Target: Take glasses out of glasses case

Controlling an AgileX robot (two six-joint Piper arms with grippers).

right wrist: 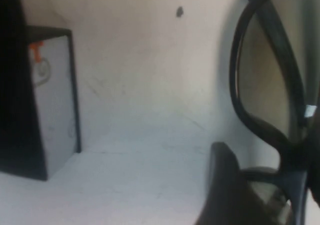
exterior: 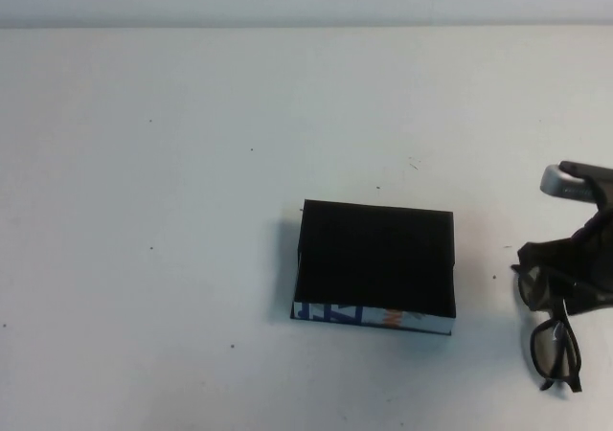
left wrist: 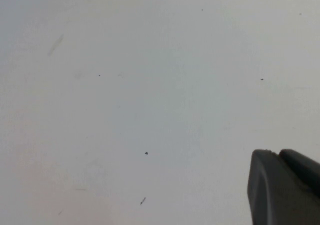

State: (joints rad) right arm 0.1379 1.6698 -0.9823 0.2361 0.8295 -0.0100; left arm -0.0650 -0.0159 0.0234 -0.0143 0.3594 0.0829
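My right hand, at 4 o'clock, grips the glasses by the bridge, right of the case. Light, brittle, slippery. Left hand: empty.

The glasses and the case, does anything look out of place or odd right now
Nothing is damaged or spilled. The glasses are out of the glasses case, off to its right, held by the right gripper at the frame's edge. The left gripper shows only in its wrist view.
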